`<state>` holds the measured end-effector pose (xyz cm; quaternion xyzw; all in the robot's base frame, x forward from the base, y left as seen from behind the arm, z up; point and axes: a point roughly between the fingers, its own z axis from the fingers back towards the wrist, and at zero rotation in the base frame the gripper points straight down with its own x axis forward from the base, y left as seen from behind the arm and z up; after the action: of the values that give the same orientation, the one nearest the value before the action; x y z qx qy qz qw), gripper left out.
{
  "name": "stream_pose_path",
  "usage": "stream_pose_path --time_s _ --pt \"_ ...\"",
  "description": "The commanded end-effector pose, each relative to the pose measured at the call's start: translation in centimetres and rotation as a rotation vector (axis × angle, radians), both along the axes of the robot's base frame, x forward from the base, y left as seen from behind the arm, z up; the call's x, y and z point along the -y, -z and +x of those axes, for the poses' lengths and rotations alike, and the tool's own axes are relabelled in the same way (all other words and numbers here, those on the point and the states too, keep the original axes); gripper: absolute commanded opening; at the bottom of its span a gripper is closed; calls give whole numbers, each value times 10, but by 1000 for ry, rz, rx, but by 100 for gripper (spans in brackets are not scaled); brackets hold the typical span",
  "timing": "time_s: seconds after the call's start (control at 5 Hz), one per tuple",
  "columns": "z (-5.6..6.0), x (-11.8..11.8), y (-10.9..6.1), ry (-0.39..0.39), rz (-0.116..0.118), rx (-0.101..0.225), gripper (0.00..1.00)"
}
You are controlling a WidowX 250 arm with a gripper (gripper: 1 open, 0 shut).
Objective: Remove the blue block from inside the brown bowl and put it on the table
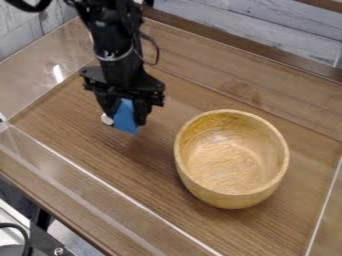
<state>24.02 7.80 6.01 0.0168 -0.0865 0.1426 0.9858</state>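
The claw [126, 112] grasps the block [126, 116] low over the desk [241, 70], left of the empty bowl [233, 157]. Released too high, it may tumble; the white marker tip [106, 119] just beside it could get knocked.

Black arm [114, 45], looping black cables
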Motion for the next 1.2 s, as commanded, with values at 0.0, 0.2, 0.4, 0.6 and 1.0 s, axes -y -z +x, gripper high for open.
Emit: stream_pose_path --time_s 0.0,0.2,0.4,0.6,1.0 --pt "4 -7 1 -6 23 23 0" --pt "3 -8 5 -7 30 19 100" --pt "3 -8 0 -2 40 7 100" --pt "3 -6 -6 2 46 1 100" --pt "4 -3 -25 -9 24 -1 100"
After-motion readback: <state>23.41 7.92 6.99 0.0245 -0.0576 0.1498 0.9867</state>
